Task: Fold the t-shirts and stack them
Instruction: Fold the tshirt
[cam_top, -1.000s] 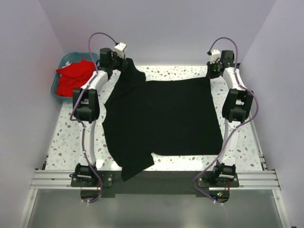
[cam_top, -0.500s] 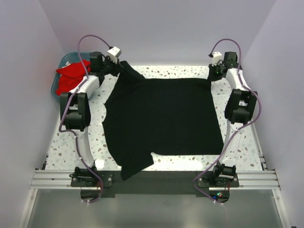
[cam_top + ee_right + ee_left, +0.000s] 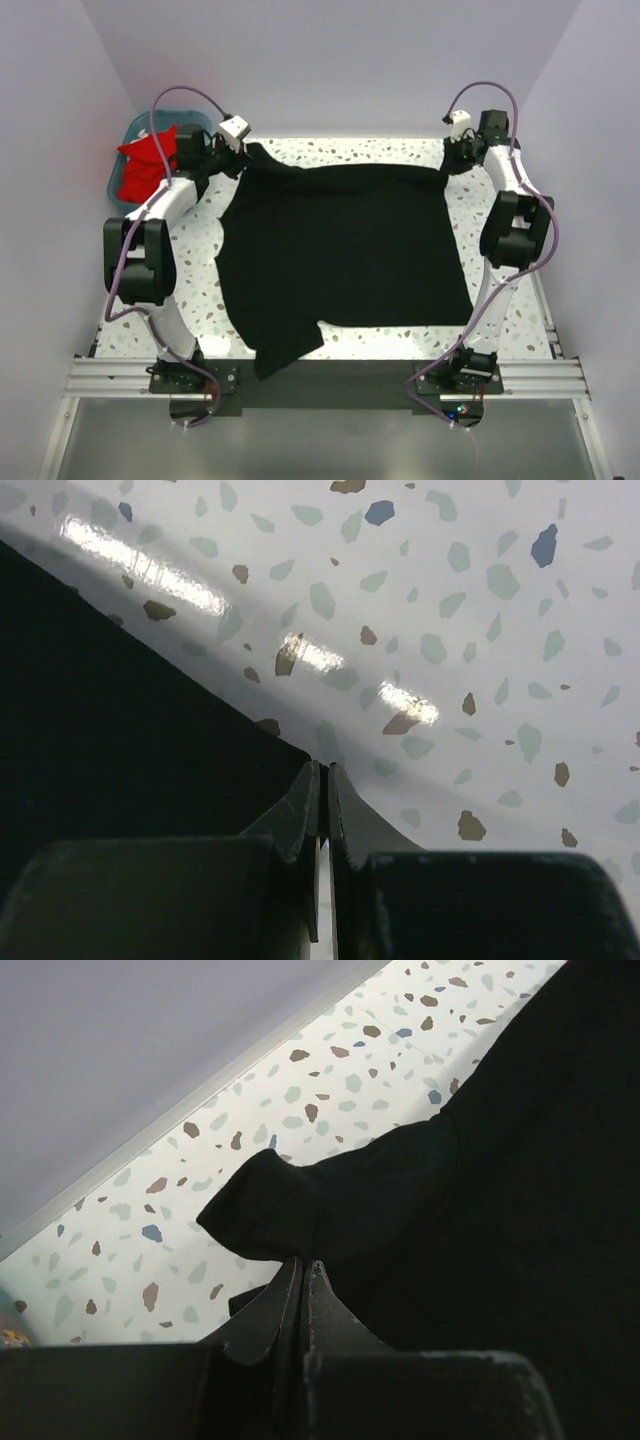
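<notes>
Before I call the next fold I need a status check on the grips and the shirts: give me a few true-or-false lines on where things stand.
1. The left gripper is shut on the black t-shirt. True.
2. The right gripper is open over bare table. False: it is shut on the black t-shirt's far right corner.
3. The red t-shirts lie in the teal basket. True.
4. The black t-shirt is already folded in half. False: it lies spread open on the table.
</notes>
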`<state>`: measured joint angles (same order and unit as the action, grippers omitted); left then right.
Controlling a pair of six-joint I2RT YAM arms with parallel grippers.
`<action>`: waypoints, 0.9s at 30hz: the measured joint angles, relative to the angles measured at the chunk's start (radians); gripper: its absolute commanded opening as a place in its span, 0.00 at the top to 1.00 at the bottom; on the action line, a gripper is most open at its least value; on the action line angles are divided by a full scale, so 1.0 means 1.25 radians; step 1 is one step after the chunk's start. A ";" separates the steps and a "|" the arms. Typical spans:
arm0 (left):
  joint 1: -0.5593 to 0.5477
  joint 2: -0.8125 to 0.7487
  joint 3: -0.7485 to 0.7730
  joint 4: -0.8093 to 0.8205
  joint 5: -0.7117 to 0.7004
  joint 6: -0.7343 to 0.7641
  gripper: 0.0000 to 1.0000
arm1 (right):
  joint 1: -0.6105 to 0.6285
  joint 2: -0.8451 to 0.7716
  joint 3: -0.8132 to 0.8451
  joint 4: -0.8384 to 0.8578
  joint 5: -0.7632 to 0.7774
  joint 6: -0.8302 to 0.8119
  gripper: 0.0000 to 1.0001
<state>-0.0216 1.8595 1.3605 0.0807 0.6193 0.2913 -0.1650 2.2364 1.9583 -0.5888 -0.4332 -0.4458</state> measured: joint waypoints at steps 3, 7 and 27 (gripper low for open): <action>0.000 -0.045 -0.048 -0.002 -0.001 0.018 1.00 | 0.000 -0.018 -0.037 -0.005 -0.009 -0.020 1.00; 0.000 -0.110 -0.116 -0.012 -0.004 0.041 1.00 | -0.001 -0.042 -0.085 -0.016 -0.015 -0.043 1.00; -0.017 -0.336 -0.404 -0.115 -0.037 0.175 1.00 | -0.031 -0.140 -0.269 -0.073 -0.029 -0.196 1.00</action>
<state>-0.0429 1.4395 0.8558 -0.0628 0.5728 0.5098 -0.2031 2.0609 1.6218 -0.6804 -0.4698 -0.6903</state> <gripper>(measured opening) 0.020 0.023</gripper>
